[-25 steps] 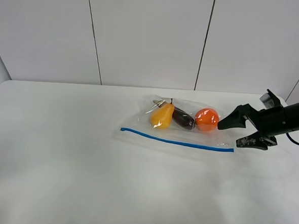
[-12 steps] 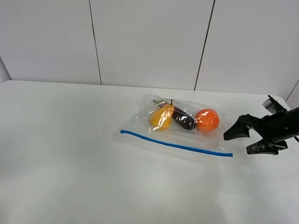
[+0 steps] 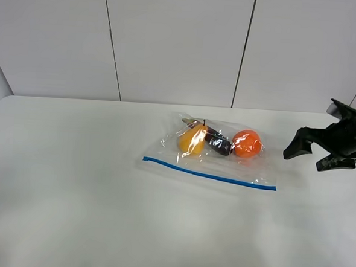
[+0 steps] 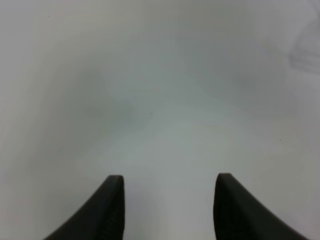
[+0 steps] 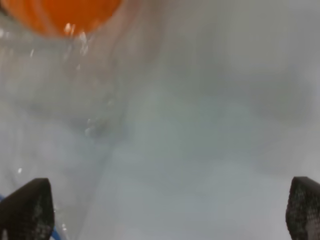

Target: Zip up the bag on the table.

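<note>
**Bag lying flat as right gripper hangs clear of it**

A clear plastic bag [image 3: 216,153] is lying flat on the white table [image 3: 71,193], a little toward 2 o'clock of the tabletop's centre in the high camera's view. Its blue zipper strip [image 3: 209,173] is running along the near edge, slanting from about 9 o'clock of the bag down toward 4 o'clock. Showing through the plastic are a yellow pear [image 3: 191,140], a dark item [image 3: 218,144] touching it, and an orange ball [image 3: 247,144] just beside that, lined up across the bag's far half.

The right gripper [image 3: 310,155] is hovering at 3 o'clock of the bag, apart from it, its black jaws spread wide and holding nothing. Its wrist camera is showing both fingertips [image 5: 27,207] at the opposite edges of the picture, with the ball [image 5: 62,15] and crinkled plastic [image 5: 90,115] ahead of them and a sliver of blue strip [image 5: 60,231] by one tip.

The left gripper [image 4: 169,202] is appearing only in its own wrist view, its two dark fingers [image 4: 107,210] parted over bare tabletop [image 4: 160,100], gripping nothing.
</note>
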### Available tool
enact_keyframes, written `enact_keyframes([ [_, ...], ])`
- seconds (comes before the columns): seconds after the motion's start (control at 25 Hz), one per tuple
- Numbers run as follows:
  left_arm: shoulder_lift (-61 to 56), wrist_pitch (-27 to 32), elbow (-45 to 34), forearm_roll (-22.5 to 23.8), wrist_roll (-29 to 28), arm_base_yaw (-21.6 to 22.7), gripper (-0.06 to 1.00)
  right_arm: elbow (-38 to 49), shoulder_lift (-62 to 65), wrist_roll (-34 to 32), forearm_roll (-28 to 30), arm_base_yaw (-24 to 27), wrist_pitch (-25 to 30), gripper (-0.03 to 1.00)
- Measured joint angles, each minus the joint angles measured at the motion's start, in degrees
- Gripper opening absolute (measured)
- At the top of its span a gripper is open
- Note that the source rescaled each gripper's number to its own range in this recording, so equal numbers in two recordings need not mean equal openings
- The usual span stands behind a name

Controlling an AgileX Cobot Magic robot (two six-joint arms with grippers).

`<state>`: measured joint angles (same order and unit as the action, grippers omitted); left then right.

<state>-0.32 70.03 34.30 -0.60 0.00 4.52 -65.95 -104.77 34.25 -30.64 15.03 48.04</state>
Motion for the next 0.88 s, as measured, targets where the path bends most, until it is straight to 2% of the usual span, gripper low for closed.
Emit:
enact_keyframes([
  [0.28, 0.0, 0.0, 0.0, 0.0, 0.0, 0.0, 0.81, -5.3, 2.0, -17.9, 18.2, 0.0, 5.2, 1.0],
  [0.4, 0.0, 0.0, 0.0, 0.0, 0.0, 0.0, 0.81, -5.8, 3.2, -22.8, 23.3, 0.0, 8.7, 1.0],
  [0.56, 0.0, 0.0, 0.0, 0.0, 0.0, 0.0, 0.81, -5.8, 4.7, -24.3, 24.6, 0.0, 12.1, 1.0],
  [0.88, 0.0, 0.0, 0.0, 0.0, 0.0, 0.0, 0.81, -5.8, 6.4, -24.2, 23.7, 0.0, 12.3, 1.0],
])
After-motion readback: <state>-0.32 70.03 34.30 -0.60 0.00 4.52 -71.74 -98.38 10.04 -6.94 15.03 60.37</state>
